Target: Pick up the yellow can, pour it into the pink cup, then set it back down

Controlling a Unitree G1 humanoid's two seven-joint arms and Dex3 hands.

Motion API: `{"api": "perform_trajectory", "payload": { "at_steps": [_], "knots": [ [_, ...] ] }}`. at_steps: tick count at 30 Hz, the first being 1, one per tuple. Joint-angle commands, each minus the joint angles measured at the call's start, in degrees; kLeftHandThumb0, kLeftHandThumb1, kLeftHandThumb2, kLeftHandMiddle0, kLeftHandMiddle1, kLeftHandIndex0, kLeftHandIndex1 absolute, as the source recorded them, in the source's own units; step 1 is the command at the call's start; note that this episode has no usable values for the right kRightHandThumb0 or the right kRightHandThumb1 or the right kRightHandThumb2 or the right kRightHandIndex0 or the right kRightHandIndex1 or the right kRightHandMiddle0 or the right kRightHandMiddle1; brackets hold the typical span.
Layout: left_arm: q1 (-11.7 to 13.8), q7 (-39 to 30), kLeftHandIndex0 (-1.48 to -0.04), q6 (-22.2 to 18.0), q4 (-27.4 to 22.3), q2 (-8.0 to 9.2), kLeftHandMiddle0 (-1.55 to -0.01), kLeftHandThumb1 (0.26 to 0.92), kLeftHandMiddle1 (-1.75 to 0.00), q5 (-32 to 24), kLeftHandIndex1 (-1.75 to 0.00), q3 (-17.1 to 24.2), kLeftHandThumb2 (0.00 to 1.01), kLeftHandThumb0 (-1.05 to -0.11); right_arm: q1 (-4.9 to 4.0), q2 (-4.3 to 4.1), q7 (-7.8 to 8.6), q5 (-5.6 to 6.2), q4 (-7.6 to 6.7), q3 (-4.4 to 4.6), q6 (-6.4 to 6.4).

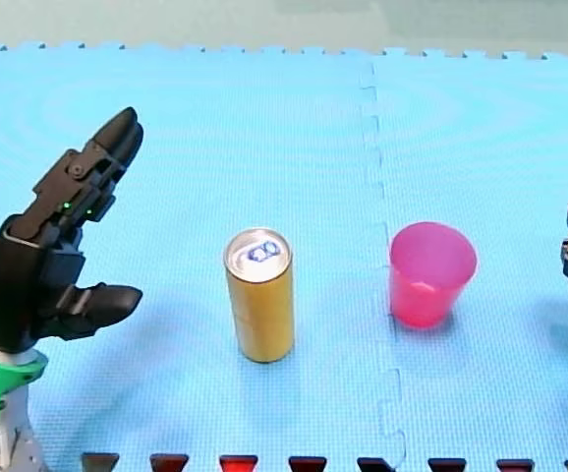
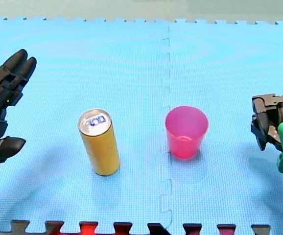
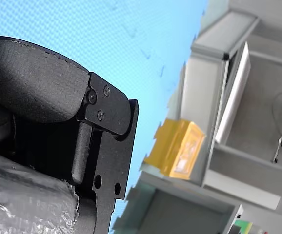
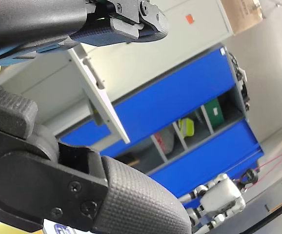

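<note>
Yellow can (image 1: 260, 310) stands upright on the blue foam mat (image 1: 264, 128), untouched, with the pink cup (image 1: 429, 275) upright near it on the mat's right half. Left hand (image 1: 63, 246) is left of the can – empty, wide. Right hand (image 2: 269, 120) sits at the mat's right edge – empty, how far open can't be told.

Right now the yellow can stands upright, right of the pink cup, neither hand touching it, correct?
Not quite: the first head view shows the yellow can left of the pink cup. It does stand upright, with the left hand and the right hand both clear of it.
</note>
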Motion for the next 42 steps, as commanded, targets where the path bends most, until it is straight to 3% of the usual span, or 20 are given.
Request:
{"api": "perform_trajectory", "payload": {
  "at_steps": [1,5,10,21,36,42],
  "knots": [
    [-0.8,1.0,-0.22,-0.4,0.0,-0.23,-0.21,0.896,0.0,0.6,0.0,0.0,0.0,-0.979,-0.04,-0.03,-0.08,0.16,-0.11,-0.02,0.12],
    [-1.0,6.9,-0.2,1.8,-5.6,-2.1,-0.21,0.914,0.0,7.4,0.0,-2.5,0.01,-1.004,-0.11,0.04,-0.24,-0.02,-0.29,0.19,0.9],
    [0.6,12.3,-0.2,5.0,-10.3,-1.45,-0.22,0.921,-0.01,11.9,0.0,-3.0,0.06,-1.047,-0.04,0.48,-0.35,0.23,-0.75,0.13,1.86],
    [3.2,16.5,-0.2,8.3,-15.1,-0.15,-0.24,0.921,-0.01,13.7,0.0,-4.9,0.06,-1.047,0.63,0.53,-0.67,0.32,-2.08,0.13,2.6],
    [4.1,18.4,-0.21,9.5,-16.1,0.72,-0.24,0.921,-0.01,14.0,0.0,-6.3,0.08,-1.048,0.93,0.53,-0.25,0.77,-2.33,-0.08,2.94],
    [4.4,17.3,-0.21,12.0,-14.6,0.24,-0.25,0.921,-0.01,12.3,-0.01,-7.0,0.07,-1.048,0.87,0.24,0.22,1.09,-2.31,-0.25,3.07]
  ]
}}
